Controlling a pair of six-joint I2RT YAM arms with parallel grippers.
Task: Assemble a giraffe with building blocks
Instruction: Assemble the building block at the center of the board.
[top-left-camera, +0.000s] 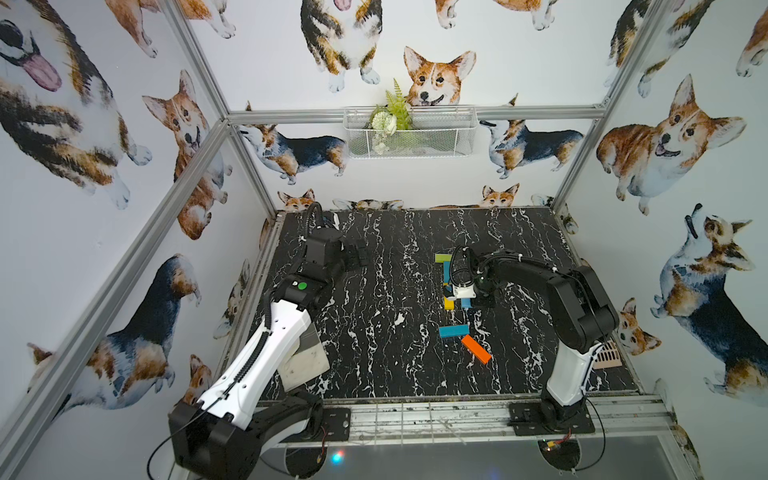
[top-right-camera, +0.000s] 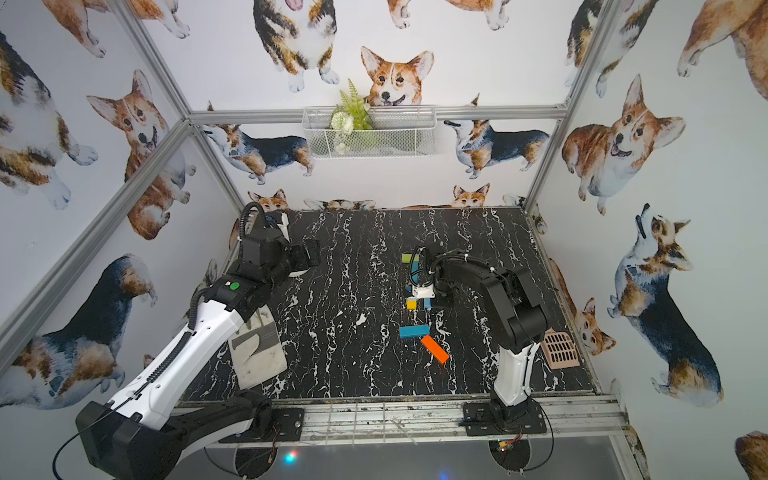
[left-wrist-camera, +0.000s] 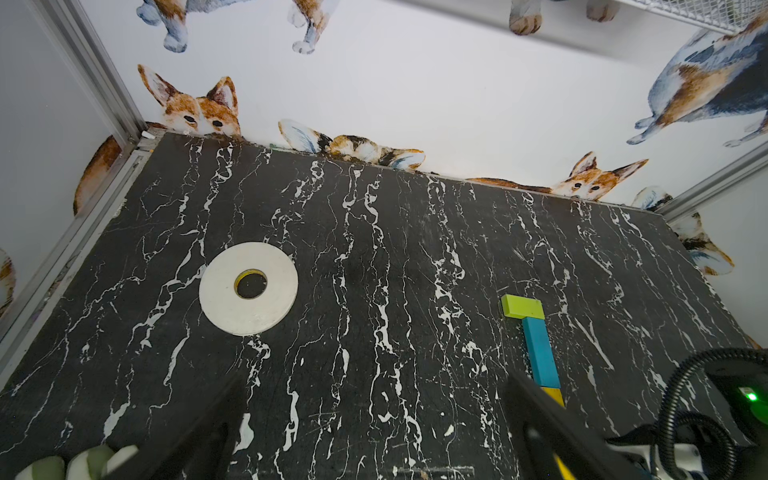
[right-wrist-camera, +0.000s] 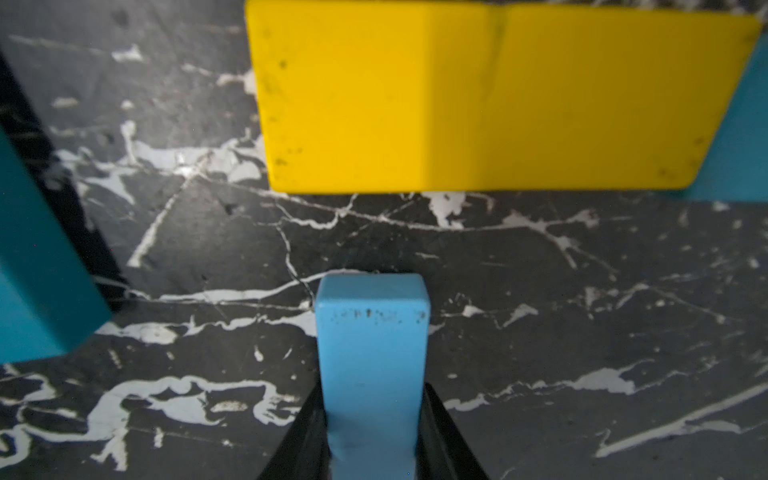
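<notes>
A lime green block (top-left-camera: 444, 257) (left-wrist-camera: 523, 306), a teal block (top-left-camera: 446, 272) (left-wrist-camera: 540, 353) and a yellow block (top-left-camera: 449, 303) (right-wrist-camera: 478, 95) lie end to end in a line, right of the table's middle. My right gripper (right-wrist-camera: 372, 390) points down beside the yellow block, shut on a light blue block (right-wrist-camera: 371, 353) (top-left-camera: 466, 302) that lies flat on the table. Nearer the front lie another teal block (top-left-camera: 454, 331) and an orange block (top-left-camera: 476, 349), both loose. My left gripper (top-left-camera: 361, 255) (left-wrist-camera: 376, 378) hovers open at the back left with nothing between its fingers.
A white tape ring (left-wrist-camera: 249, 289) lies on the black marble table below the left gripper. A beige slotted piece (top-right-camera: 560, 349) sits at the right edge behind the right arm. A white and grey cloth (top-right-camera: 257, 349) lies under the left arm. A wire basket (top-left-camera: 409, 133) hangs on the back wall.
</notes>
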